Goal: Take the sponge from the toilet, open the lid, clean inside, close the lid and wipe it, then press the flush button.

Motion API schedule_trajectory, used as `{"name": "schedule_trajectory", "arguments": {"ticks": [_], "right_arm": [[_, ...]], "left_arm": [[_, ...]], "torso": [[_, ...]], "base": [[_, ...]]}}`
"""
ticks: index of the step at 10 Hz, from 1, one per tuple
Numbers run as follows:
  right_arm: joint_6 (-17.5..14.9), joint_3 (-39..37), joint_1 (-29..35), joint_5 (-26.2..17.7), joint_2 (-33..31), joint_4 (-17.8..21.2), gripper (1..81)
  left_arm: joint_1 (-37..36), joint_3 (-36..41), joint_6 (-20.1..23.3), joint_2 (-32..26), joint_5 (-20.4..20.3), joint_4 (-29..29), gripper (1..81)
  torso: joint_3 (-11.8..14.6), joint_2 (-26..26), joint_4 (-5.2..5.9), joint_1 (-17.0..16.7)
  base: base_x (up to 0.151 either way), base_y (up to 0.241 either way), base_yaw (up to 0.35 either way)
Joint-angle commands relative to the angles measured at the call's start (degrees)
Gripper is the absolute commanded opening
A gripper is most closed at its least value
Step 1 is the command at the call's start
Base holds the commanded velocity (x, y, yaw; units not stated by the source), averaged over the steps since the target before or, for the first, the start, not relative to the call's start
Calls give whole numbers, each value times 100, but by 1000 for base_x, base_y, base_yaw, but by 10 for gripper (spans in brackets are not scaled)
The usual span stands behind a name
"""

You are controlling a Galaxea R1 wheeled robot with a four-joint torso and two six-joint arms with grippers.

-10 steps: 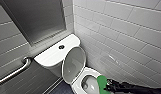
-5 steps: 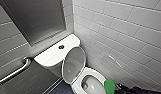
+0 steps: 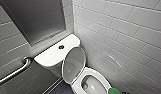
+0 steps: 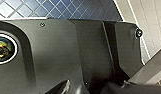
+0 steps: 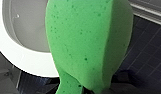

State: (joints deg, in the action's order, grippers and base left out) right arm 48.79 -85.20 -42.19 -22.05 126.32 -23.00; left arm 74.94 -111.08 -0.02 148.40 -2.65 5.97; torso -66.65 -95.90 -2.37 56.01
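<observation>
My right gripper [image 5: 93, 90] holds sponge [image 5: 83, 42] beside toilet [image 3: 96, 73] rim. Beyond the gripper, lid [image 3: 74, 65] upright against tank [image 3: 49, 56]; flush button [image 3: 61, 46] on tank.

Corner of a tiled room. Right wall [image 3: 121, 32]: large white rectangular tiles, grey grout, glossy, with a streak of glare low down. Back wall [image 3: 6, 37]: the same white tiles, with a big flat grey panel [image 3: 33, 20] set into it, darker along its edge. Below the panel, a metal grab bar [image 3: 14, 72]: round shiny tube running along the wall, curving in to meet it at one end. Wall under the bar is darker grey tile. Floor [image 3: 59, 89]: small dark blue tiles, pale grout; in the left wrist view they lie on the diagonal and meet pale tiling along a white edge.
</observation>
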Motion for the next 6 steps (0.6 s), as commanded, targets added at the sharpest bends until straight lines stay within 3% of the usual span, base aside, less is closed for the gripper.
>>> {"name": "schedule_trajectory", "arguments": {"ticks": [1,2,5,6], "right_arm": [[96,866,627,-361,-711,-73,10],[166,1126,846,-404,-875,-81,10],[341,1420,1777,-1158,-817,-133,10],[509,1367,2007,-1451,-632,-371,10]], "left_arm": [[-88,113,29,-55,379,53,811],[-97,113,38,-20,379,70,811],[-98,104,29,6,379,123,811],[-97,95,29,6,379,123,811]], "torso": [[0,0,0,0],[0,0,0,0],[0,0,0,0],[0,0,0,0]], "base": [[0,0,0],[0,0,0],[0,0,0],[0,0,0]]}}
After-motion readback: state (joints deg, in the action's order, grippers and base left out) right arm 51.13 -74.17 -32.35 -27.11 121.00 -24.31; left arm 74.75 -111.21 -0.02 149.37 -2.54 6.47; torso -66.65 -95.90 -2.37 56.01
